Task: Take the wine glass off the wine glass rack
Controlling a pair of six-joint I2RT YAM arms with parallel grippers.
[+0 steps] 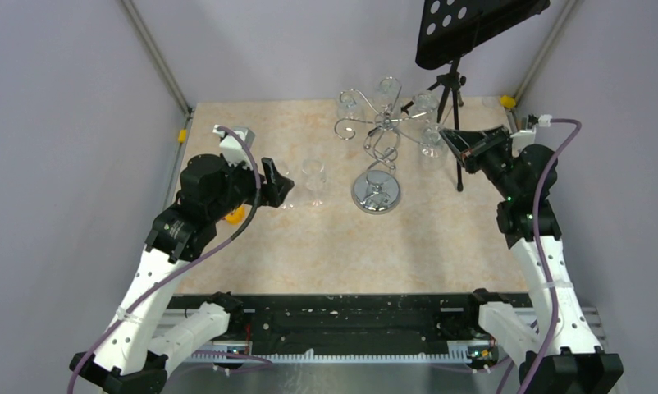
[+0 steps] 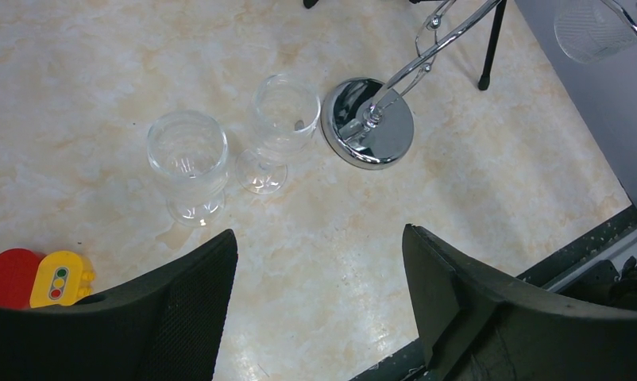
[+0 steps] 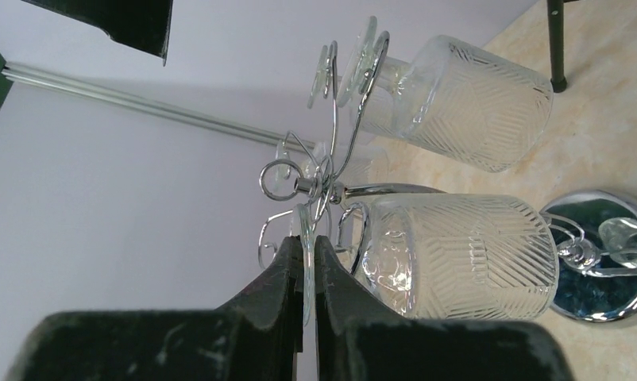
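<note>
The right claw (image 3: pixel 306 246) was clamped on the thin foot of the clear etched wine glass (image 3: pixel 458 254) on the shiny silver wire rack (image 3: pixel 387 189). The glass was likely light, slick and brittle. The left claw (image 2: pixel 319 234) stood apart, empty.

Room is tight around the right hand (image 3: pixel 306 242), pinched on the foot of a hanging wine glass (image 3: pixel 458 254). The wine glass rack (image 1: pixel 377 131) spreads its scroll arms all about, another hung glass (image 3: pixel 458 103) sits just beside, and the black music stand (image 1: pixel 451 94) plants its legs close behind. Ahead of the wide-spread left hand (image 2: pixel 319 238), one standing glass (image 2: pixel 187 159), a second standing glass (image 2: pixel 283 119) and the rack's chrome base (image 2: pixel 368 123) form a close-set row across the table (image 1: pixel 309 254), toy blocks (image 2: pixel 37 278) lie near, and the stretch nearer the arms is open to pass.
</note>
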